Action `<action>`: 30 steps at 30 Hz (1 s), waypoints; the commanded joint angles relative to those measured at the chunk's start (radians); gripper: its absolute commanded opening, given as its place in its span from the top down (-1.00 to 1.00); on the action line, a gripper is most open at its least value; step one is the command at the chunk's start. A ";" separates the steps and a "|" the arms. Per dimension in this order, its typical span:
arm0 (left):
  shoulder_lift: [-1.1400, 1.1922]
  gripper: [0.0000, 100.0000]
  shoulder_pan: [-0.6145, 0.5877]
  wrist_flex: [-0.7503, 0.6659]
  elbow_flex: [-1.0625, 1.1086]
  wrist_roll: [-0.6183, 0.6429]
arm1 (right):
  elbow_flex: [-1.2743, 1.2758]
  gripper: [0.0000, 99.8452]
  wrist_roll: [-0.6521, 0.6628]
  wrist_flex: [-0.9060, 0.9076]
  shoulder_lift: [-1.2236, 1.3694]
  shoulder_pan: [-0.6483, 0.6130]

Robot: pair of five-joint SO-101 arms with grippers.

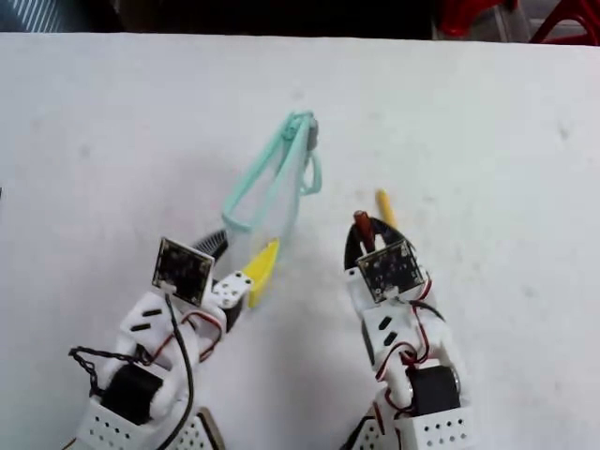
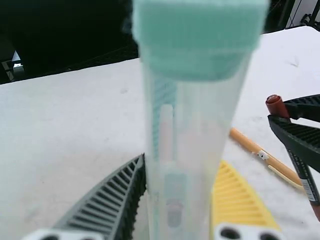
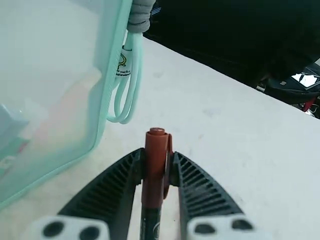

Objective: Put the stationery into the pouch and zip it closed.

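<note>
The near end of the pouch is blurred, and its contents are made out only dimly through the wall. The yellow pencil is partly hidden behind the right gripper. The red pen is cut off at its lower end.

Table: white, matte, flat; covers nearly the whole high view; far edge runs straight along the top of the frame, dark beyond it; surface bears faint grey smudges and specks, one at upper right, some at upper left.

Lying on it:
- Pencil: yellow, slim; flat on the surface right of centre; slanted; lower end hidden; well apart from the table's edges.
- Pouch: clear with mint trim and a mint loop; centre of the frame, left of the pencil and apart from it; stands on its long edge; whether it rests on the table cannot be told.
</note>
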 commanded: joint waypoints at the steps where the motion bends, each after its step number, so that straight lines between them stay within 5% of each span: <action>1: 0.007 0.59 0.012 -0.014 -0.005 -0.011 | -0.005 0.97 0.011 0.004 -0.008 -0.005; 30: 0.007 0.59 0.012 -0.014 -0.005 -0.011 | -0.014 0.97 0.003 -0.073 -0.008 -0.005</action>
